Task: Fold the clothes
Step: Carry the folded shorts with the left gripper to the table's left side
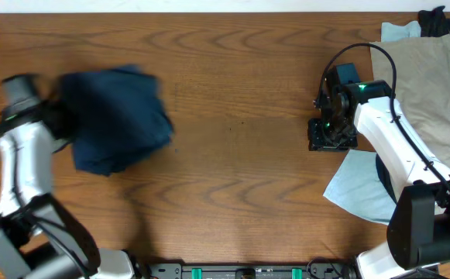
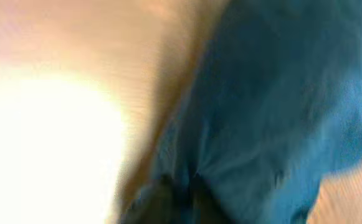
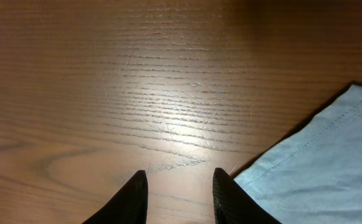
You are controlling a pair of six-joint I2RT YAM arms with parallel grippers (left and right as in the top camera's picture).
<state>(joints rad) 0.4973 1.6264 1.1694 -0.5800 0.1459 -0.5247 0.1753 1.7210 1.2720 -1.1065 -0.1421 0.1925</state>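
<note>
Overhead: the dark navy trousers (image 1: pixel 116 120) sit at the left of the table (image 1: pixel 240 116) as a folded, roughly rectangular packet; left arm (image 1: pixel 19 147) is at its left edge, both smeared by blur; right gripper (image 1: pixel 333 133) hovers over bare wood well apart from the trousers, with the pale blue cloth (image 1: pixel 360 190) just beside it and the tan khaki trousers (image 1: pixel 434 85) behind.

Left wrist: badly blurred; navy cloth fills the right side down to the left gripper (image 2: pixel 176 198), seen only as dark shapes at the bottom edge; I cannot tell whether its jaws are pinching the cloth or merely lie against it.

Right wrist: jaws spread, nothing between them, wood grain below; corner of the pale blue cloth close on the right.

Risks, as I judge them: with one arm on a folded packet, a fold would trap creases or catch several layers at once; a weak pinch could let the denim slip; if I bring the right gripper down here it may snag the pale blue cloth instead.
</note>
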